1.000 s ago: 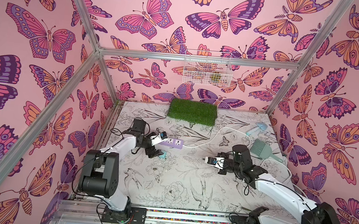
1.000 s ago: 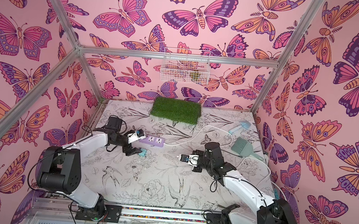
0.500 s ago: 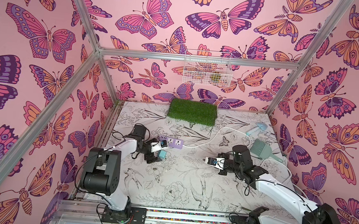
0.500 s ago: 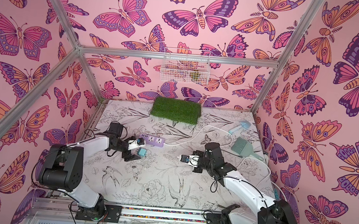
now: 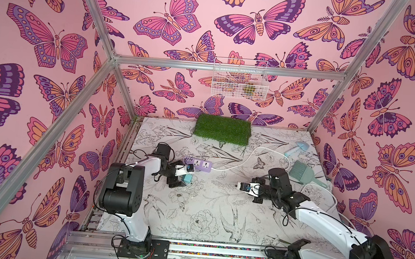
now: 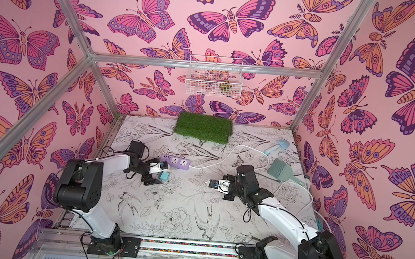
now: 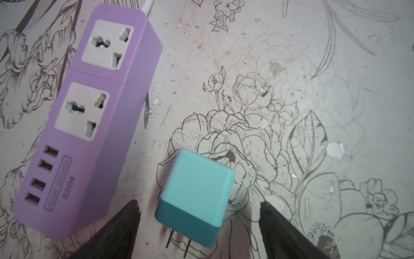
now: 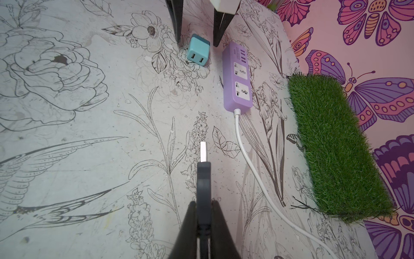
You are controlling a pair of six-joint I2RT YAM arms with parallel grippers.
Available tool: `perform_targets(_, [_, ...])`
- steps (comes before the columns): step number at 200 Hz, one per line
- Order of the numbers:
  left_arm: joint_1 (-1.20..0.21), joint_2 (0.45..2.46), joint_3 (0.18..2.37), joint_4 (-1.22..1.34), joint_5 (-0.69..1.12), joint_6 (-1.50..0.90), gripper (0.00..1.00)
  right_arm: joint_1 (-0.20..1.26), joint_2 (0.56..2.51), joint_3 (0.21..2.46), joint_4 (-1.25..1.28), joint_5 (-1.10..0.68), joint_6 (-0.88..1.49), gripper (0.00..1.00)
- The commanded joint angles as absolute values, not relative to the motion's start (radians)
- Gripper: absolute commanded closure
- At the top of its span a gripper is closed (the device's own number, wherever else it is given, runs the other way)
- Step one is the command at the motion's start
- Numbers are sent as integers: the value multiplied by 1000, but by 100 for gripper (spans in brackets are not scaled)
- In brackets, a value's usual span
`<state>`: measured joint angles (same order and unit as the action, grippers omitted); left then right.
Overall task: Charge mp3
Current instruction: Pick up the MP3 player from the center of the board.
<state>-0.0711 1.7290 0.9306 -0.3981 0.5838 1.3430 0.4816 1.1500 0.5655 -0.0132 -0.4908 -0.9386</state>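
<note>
- Top views: left gripper (image 5: 183,175) is sitting low over the table (image 5: 206,213) with its jaws spread wide around the teal charger block (image 5: 187,178), gripping nothing. The block is lying just beside the near end of the purple power strip (image 5: 199,164).
- Top views: right gripper (image 6: 218,185) is hovering mid-table, well apart from the strip, clamped on a dark USB plug; only a white tip is poking out here. No mp3 player body is showing that I can make out; it may be the dark plug piece itself, too small to tell.
- Left wrist: charger block (image 7: 195,197) is lying on its side between the two black fingertips (image 7: 266,208), neither pad touching it, two thin metal prongs pointing back toward the camera. Power strip (image 7: 89,116) is sitting just beside it, sockets and four USB ports facing up.
- Left wrist, handling: the block is looking light, rigid, smooth plastic, likely slippery. Best hold is across its two flat side faces, clear of the prongs, which are looking thin and bendable.
- Right wrist: gripper is pinching the USB plug (image 8: 203,177) by its dark housing, silver connector sticking out front and pointing toward the charger block (image 8: 198,50) and strip (image 8: 238,78) far ahead.
- Right wrist, handling: plug is stiff and small, and holding on the housing is leaving the metal free for insertion. The block's two USB ports are facing this way.
</note>
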Motion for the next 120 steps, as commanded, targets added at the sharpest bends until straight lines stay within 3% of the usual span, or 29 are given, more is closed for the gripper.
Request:
perform_targets(1, [-69,1754,951,-457,581,1389,17,488,1150,576,-35,-496,-924,100])
perform_targets(120, [-125,1747,947,-526,528,1410,31,488,1156,570,-38,-512,-942,100])
